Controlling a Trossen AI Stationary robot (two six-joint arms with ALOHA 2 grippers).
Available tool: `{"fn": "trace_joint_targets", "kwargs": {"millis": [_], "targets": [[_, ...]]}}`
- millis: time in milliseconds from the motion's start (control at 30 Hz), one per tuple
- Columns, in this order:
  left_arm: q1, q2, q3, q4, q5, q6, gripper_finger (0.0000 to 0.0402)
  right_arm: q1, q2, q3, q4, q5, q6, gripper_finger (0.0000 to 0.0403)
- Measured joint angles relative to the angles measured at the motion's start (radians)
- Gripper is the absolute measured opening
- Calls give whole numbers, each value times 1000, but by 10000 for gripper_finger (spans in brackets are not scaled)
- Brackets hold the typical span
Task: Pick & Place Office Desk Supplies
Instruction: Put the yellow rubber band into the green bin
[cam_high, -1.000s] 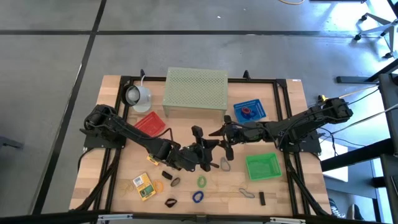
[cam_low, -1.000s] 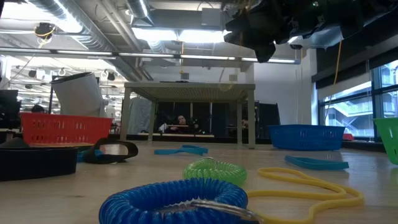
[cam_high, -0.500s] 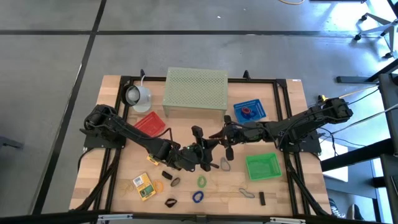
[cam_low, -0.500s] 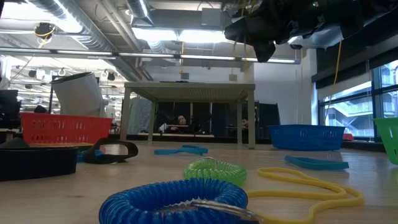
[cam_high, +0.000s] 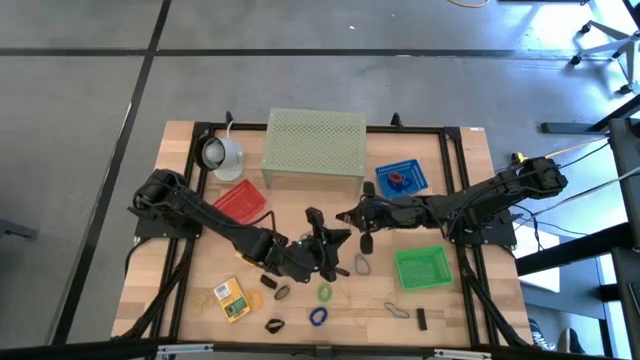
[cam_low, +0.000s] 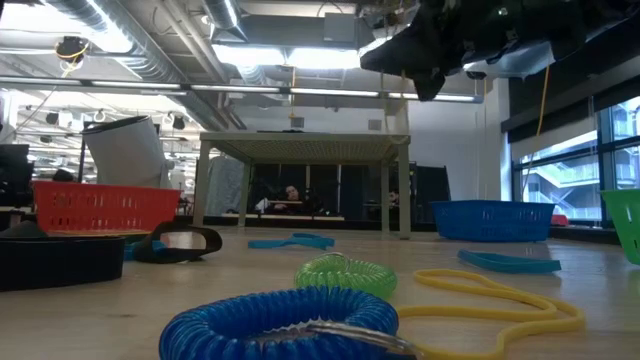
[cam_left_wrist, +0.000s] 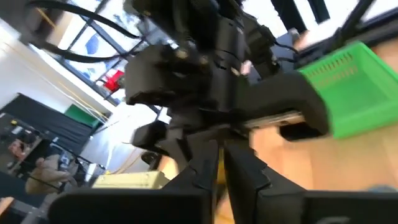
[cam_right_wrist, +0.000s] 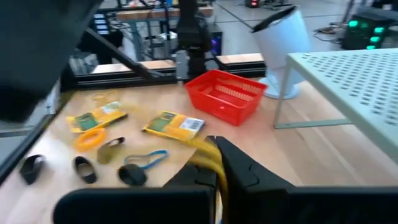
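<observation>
Right gripper (cam_right_wrist: 214, 163) is seen clamped on a yellow strip (cam_right_wrist: 208, 152); left gripper (cam_left_wrist: 219, 163), fingers barely parted, also meets it. The green bin (cam_high: 420, 267) lies right, nearer the right arm.

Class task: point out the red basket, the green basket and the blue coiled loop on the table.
red basket (cam_high: 241, 200), high view, on its mesh floor.
green basket (cam_high: 421, 268), high view, on its floor.
blue coiled loop (cam_low: 280, 320), low view, on the front of the coil.
</observation>
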Motion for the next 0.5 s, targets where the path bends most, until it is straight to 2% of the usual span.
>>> {"fn": "trace_joint_targets", "kwargs": {"millis": [233, 367, 500], "targets": [[-11, 0, 0, -233, -7, -203, 96, 0, 0, 0, -64, 129, 2, 1], [-14, 0, 0, -322, -110, -246, 117, 0, -25, 0, -141, 181, 32, 1], [-14, 0, 0, -391, -193, -288, 120, 12, -102, 0, -236, 177, 150, 1]]}}
